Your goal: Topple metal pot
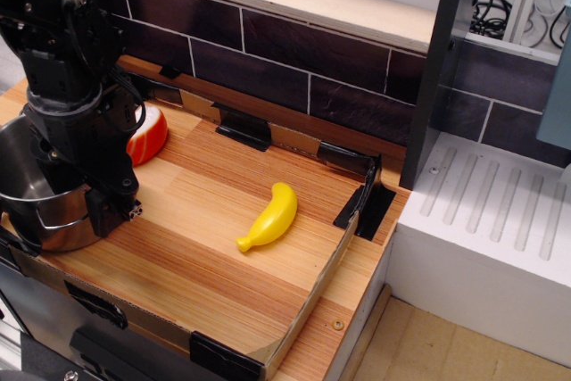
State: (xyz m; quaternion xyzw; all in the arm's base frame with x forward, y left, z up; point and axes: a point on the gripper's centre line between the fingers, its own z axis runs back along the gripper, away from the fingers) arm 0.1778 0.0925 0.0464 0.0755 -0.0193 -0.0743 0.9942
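The metal pot [36, 198] stands upright at the left edge of the wooden counter, shiny, with a wire loop handle on its near side. My black gripper [109, 211] hangs down right against the pot's right wall, its fingertips near the counter. The arm hides much of the pot's right side. I cannot tell how the jaws stand.
A yellow banana [269, 217] lies mid-counter. A red-orange and white round object [147, 136] sits behind the gripper. A dark tiled wall [294, 51] runs along the back, black brackets line the counter's rim, and a white drainboard [500, 220] is at right.
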